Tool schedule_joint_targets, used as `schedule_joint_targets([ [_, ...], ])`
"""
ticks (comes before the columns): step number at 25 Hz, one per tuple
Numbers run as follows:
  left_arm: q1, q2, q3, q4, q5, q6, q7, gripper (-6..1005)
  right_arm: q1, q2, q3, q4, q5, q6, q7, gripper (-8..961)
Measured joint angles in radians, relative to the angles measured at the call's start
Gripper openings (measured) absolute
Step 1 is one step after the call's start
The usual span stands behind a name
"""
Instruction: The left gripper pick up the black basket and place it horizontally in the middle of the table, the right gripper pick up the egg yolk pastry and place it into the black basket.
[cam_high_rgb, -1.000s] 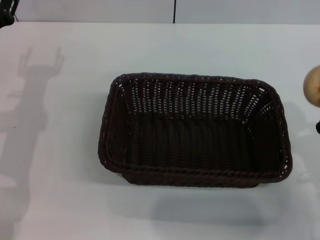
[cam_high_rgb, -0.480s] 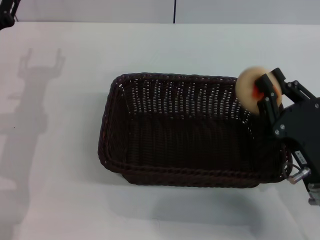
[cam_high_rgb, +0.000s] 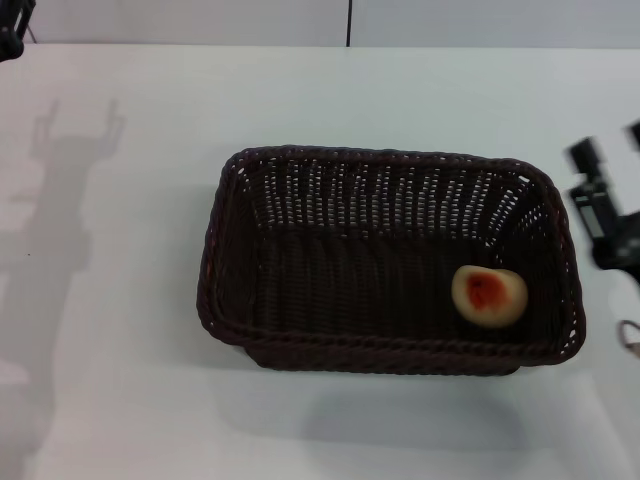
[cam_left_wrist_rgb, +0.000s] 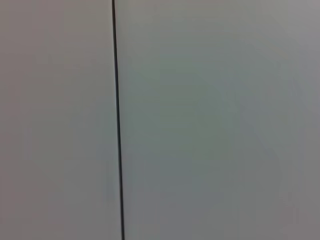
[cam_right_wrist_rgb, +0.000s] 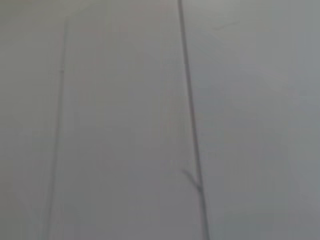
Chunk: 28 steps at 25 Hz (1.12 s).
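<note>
The black basket (cam_high_rgb: 390, 258) lies lengthwise on the white table (cam_high_rgb: 120, 400), about the middle. The egg yolk pastry (cam_high_rgb: 488, 296) rests on the basket's floor near its right end, orange-red patch up. My right gripper (cam_high_rgb: 610, 143) is open and empty, blurred, just past the basket's right rim at the head view's right edge. Only a dark bit of my left gripper (cam_high_rgb: 12, 25) shows at the far left corner, well away from the basket. Both wrist views show only a plain grey surface with a dark seam.
The left arm's shadow (cam_high_rgb: 60, 200) falls on the table's left side. A grey wall with a dark vertical seam (cam_high_rgb: 349, 22) runs behind the table's far edge.
The right gripper carried the pastry in from the right over the basket's right end, let it go, and pulled back right. The pastry now lies in the basket.
</note>
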Motion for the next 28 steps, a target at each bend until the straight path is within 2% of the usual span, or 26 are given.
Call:
schedule_joint_targets([
  [3, 0.0, 0.0, 0.001, 0.029, 0.001, 0.023, -0.004, 786, -0.05, 0.001, 0.052, -0.001, 0.094, -0.016, 0.003, 492],
  [4, 0.0, 0.0, 0.002, 0.045, 0.0, 0.035, -0.007, 786, -0.084, 0.0, 0.07, -0.008, 0.196, -0.031, 0.006, 527],
  [5, 0.0, -0.001, 0.002, 0.062, 0.0, 0.045, -0.015, 786, -0.084, 0.0, 0.07, -0.008, 0.196, -0.031, 0.006, 562],
  [9, -0.004, -0.001, 0.001, 0.149, 0.0, 0.07, -0.062, 785, -0.141, 0.001, 0.075, -0.089, 0.456, -0.043, 0.078, 724],
  [11, -0.004, -0.002, 0.003, 0.168, 0.0, 0.08, -0.065, 785, -0.149, 0.002, 0.075, -0.096, 0.488, -0.043, 0.089, 809],
  [14, -0.001, -0.007, 0.02, 0.237, 0.0, 0.122, -0.061, 785, -0.171, 0.002, 0.068, -0.107, 0.548, -0.036, 0.102, 820],
  [19, 0.001, -0.01, 0.051, 0.289, -0.006, 0.141, -0.06, 785, -0.179, 0.004, 0.07, -0.117, 0.55, -0.035, 0.102, 821],
  [28, 0.024, -0.014, 0.061, 0.308, -0.009, 0.189, -0.111, 784, -0.184, 0.005, 0.073, -0.118, 0.551, -0.037, 0.096, 822],
])
